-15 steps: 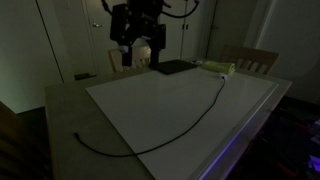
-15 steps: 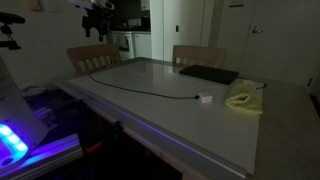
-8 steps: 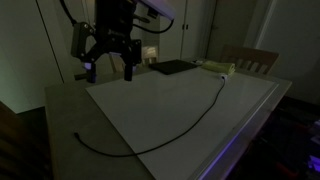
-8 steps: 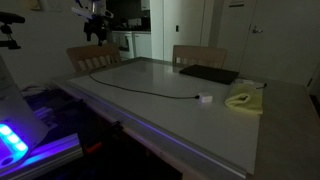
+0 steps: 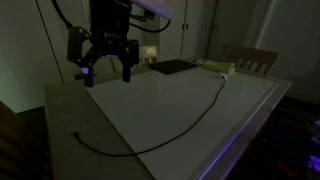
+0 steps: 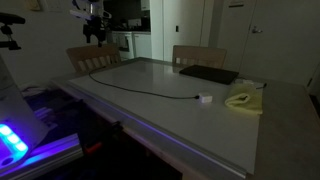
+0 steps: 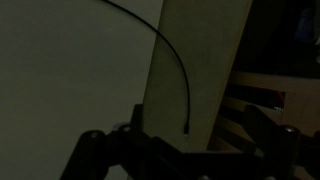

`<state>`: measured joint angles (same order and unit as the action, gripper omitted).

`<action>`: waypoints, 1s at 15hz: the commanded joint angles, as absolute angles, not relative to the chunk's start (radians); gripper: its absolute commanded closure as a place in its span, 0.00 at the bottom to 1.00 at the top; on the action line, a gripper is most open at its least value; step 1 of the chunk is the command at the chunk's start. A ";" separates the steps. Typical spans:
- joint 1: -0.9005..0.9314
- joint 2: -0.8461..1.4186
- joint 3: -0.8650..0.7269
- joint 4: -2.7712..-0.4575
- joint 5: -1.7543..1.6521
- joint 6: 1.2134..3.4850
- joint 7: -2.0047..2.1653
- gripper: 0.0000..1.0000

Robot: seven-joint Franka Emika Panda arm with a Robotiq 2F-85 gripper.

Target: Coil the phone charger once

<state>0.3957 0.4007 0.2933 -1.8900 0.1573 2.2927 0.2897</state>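
Pale sheet over table (image 5: 150, 105), dim room, wood chairs (image 6: 198, 55) at edges, white door (image 6: 185, 22) behind.
Gripper (image 5: 107, 74): up in air over one side of table, jaws spread to full, nothing held.
Phone charger (image 5: 196, 121): thin blk cable, flat on tabletop, uncoiled, below gripper, not touching it. Long axis diag. across top in one shallow curve. One end lies by table edge under gripper (wrist view). Other end points away from gripper, to pale box (image 5: 218, 68) beside blk pad (image 5: 172, 67).
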 commanded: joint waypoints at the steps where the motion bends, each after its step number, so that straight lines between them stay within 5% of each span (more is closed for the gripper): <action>1: 0.488 0.441 0.253 -1.819 -0.001 2.252 0.411 0.00; 15: 0.640 0.670 0.160 -1.644 -0.085 2.337 0.593 0.00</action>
